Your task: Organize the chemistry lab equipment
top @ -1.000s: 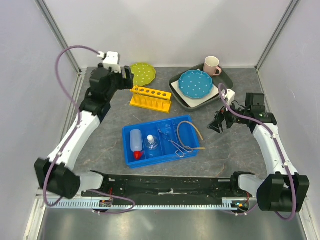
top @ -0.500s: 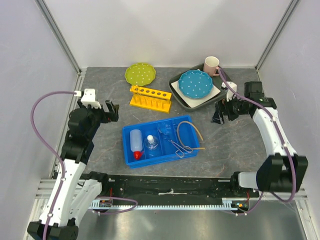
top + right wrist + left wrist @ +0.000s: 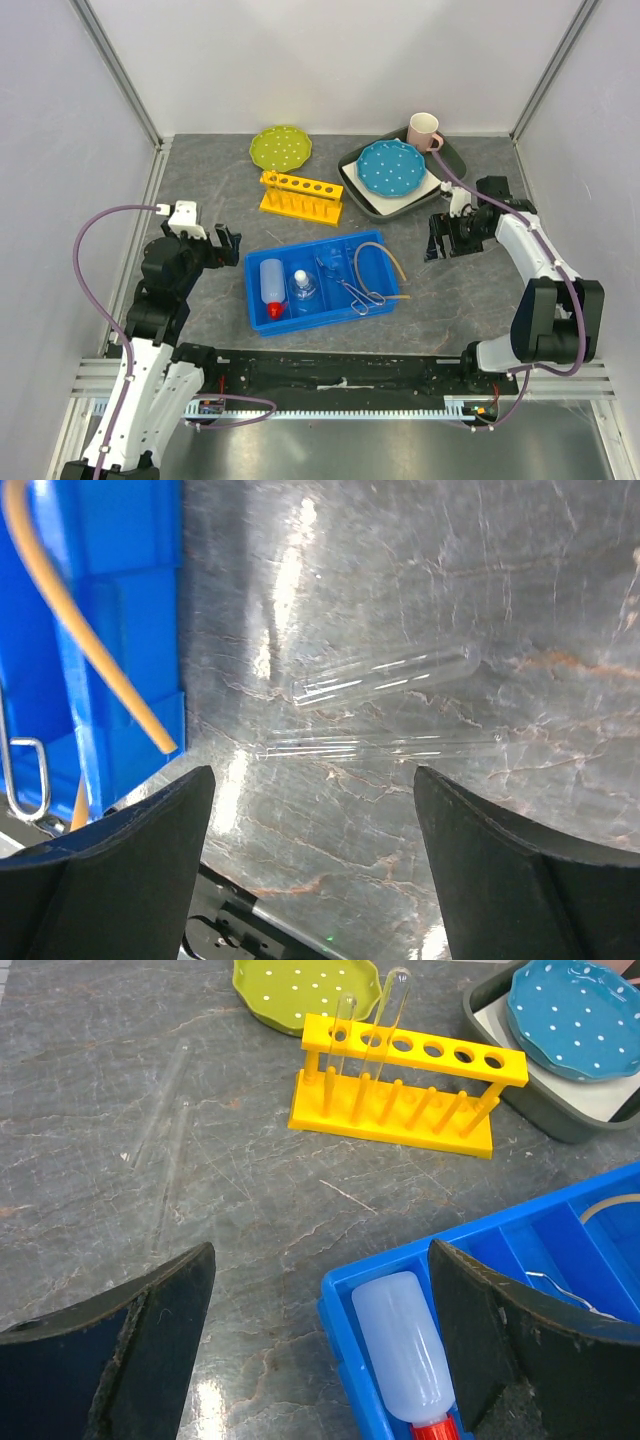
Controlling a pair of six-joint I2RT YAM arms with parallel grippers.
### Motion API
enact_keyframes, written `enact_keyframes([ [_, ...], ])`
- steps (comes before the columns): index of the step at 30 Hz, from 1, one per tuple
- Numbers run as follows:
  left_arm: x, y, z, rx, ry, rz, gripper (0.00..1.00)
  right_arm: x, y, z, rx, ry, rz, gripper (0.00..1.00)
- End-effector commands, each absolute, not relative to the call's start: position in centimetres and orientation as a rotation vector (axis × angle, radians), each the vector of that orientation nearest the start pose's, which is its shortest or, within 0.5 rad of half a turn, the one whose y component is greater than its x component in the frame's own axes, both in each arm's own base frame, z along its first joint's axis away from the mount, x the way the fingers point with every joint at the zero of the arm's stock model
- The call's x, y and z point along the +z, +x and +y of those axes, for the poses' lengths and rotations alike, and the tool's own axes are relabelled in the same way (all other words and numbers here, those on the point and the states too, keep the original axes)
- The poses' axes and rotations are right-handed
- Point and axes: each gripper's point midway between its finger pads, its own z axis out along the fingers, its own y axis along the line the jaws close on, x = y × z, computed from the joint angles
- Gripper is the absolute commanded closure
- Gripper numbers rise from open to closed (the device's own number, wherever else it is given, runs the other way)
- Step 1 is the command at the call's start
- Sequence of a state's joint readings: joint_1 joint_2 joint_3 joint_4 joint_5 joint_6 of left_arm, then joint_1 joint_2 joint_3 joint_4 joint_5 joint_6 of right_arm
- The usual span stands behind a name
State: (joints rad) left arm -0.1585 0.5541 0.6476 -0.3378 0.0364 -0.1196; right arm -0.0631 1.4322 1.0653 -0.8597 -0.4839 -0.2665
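Bottle (image 3: 271,284), flask (image 3: 303,290), tongs (image 3: 352,290) and tubing (image 3: 385,262) all sit in the blue tray (image 3: 310,245), middle of the desk (image 3: 460,290). Bottle is in the leftmost bay, flask next, tongs right of the flask. Tubing is in the right bay with both ends over the tray's right wall. My left jaws: wide open, empty, hovering just left of the tray. My right jaws: wide open, empty, right of the tray, above two glass tubes (image 3: 385,678) lying on the desk. Two more tubes (image 3: 156,1110) lie left of the yellow rack (image 3: 302,197).
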Motion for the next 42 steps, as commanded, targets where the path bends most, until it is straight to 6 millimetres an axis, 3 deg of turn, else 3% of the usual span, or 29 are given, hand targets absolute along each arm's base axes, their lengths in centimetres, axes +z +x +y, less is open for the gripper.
enact_keyframes([
  [1,23.9,26.1,-5.7,-0.256,0.073,1.799,0.07,9.2,29.0,4.2,0.474,-0.150,2.690,0.12],
  [7,23.9,26.1,-5.7,-0.251,0.074,1.795,0.08,7.9,29.8,4.5,0.489,0.085,2.701,0.11],
  [18,23.3,26.4,-5.8,-0.250,0.076,1.820,0.08,5.5,30.1,4.5,0.462,0.283,2.736,0.11],
  [24,22.9,26.7,-5.7,-0.244,0.077,1.832,0.09,4.2,31.0,3.9,0.304,0.315,2.763,0.09],
  [33,22.6,26.9,-5.8,-0.244,0.082,1.844,0.09,2.9,31.2,6.1,0.273,0.213,2.841,0.09],
  [42,22.2,27.0,-5.8,-0.243,0.085,1.859,0.09,1.8,32.5,7.7,0.292,0.142,2.885,0.18],
])
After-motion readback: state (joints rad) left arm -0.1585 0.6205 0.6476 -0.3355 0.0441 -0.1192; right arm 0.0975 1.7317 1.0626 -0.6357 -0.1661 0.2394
